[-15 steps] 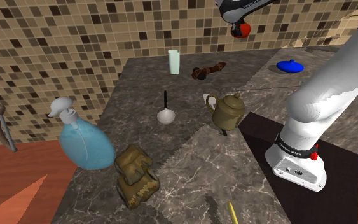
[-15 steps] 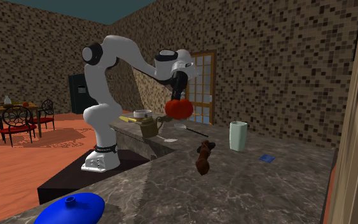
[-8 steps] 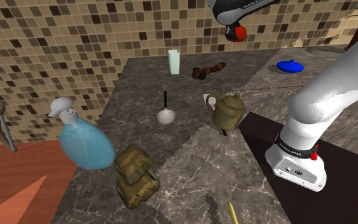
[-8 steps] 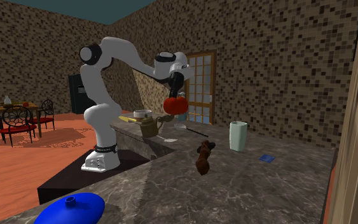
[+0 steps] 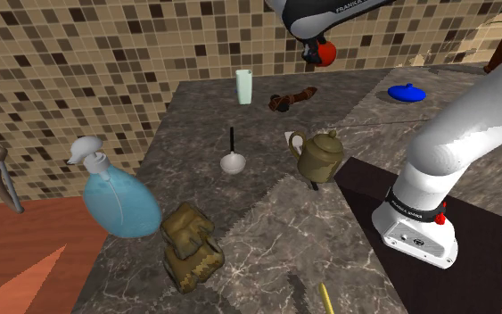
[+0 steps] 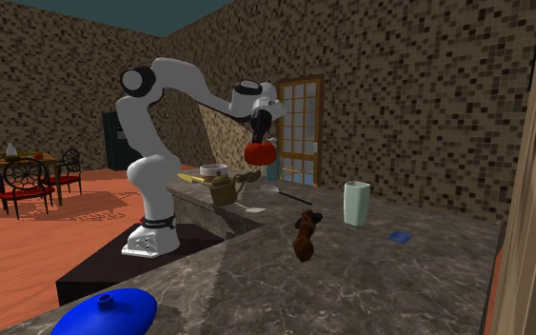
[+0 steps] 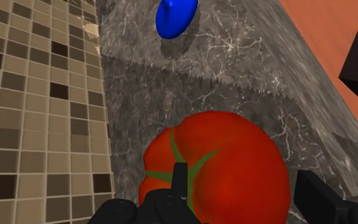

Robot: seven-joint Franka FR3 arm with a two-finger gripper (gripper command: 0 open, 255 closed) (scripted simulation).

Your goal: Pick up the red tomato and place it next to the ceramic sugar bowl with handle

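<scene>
My black gripper (image 5: 318, 52) hangs high above the far part of the marble counter (image 5: 240, 205), shut on a red tomato (image 5: 327, 53) with a green calyx. In the second exterior view the tomato (image 6: 259, 153) sits under the gripper (image 6: 259, 145), well above the counter. The wrist view has the tomato (image 7: 228, 165) clasped between both fingers of the gripper (image 7: 246, 181). The olive-brown sugar bowl (image 5: 318, 156) with a handle and lid stands on the counter near the stand, below the gripper and nearer the camera; it shows again as the bowl (image 6: 223, 190).
A pale green cup (image 5: 244, 86) and a brown object (image 5: 292, 98) stand at the back. A blue lidded dish (image 5: 407, 92) lies at the far right. A white ladle (image 5: 232, 161), blue spray bottle (image 5: 119, 201), camouflage bag (image 5: 192, 245) and yellow pencil (image 5: 326, 297) lie nearer.
The arm has carried the tomato toward the shoulder view's left, staying high above the counter. The grip has not altered.
</scene>
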